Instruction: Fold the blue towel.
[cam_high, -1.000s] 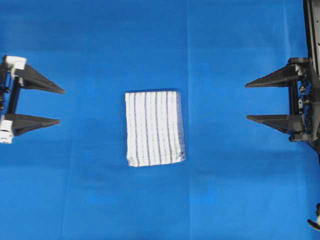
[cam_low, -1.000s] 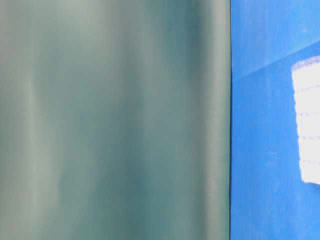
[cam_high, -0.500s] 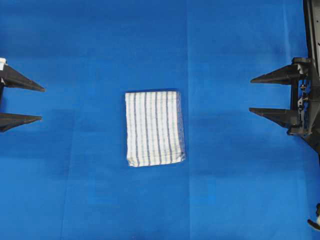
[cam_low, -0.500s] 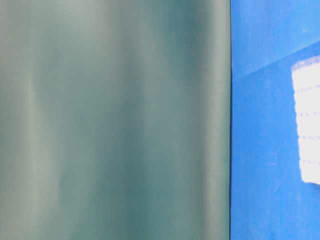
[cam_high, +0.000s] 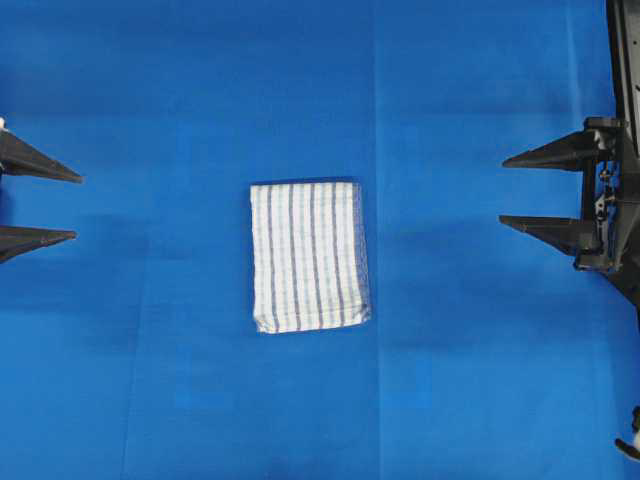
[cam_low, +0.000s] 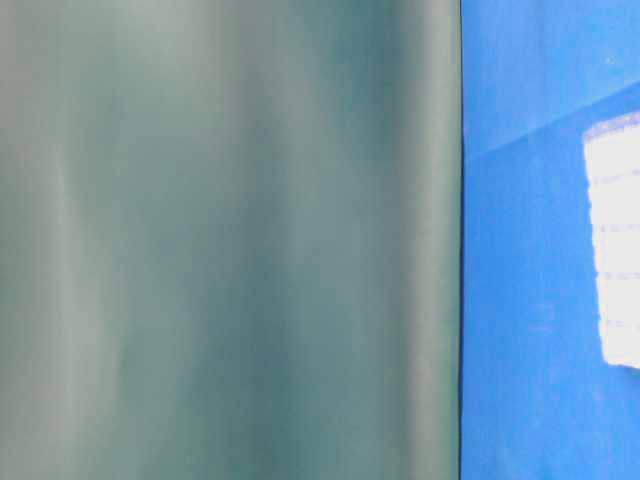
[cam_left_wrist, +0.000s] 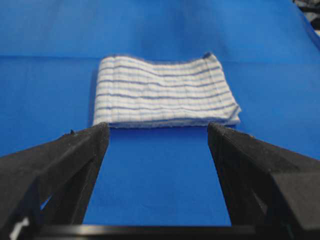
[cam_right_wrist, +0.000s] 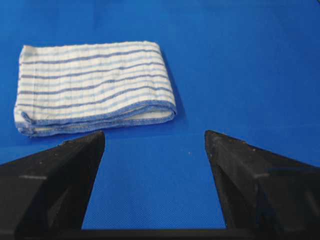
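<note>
The blue towel (cam_high: 309, 256) lies folded into a small thick rectangle in the middle of the blue table covering (cam_high: 200, 90), white with thin blue stripes. It also shows in the left wrist view as the towel (cam_left_wrist: 162, 91), in the right wrist view as the towel (cam_right_wrist: 92, 86), and at the right edge of the table-level view as a blurred white towel (cam_low: 615, 240). My left gripper (cam_high: 78, 208) stands open at the far left, well apart from it. My right gripper (cam_high: 502, 192) stands open at the far right. Neither holds anything.
A blurred grey-green surface (cam_low: 230, 240) fills most of the table-level view. The right arm's black frame (cam_high: 625, 150) runs along the right edge of the overhead view. The blue covering (cam_right_wrist: 240, 60) has faint creases.
The left gripper has drawn back to the left, so only its fingertips remain in the overhead view. The right gripper shifted slightly to the right. The towel has not moved.
</note>
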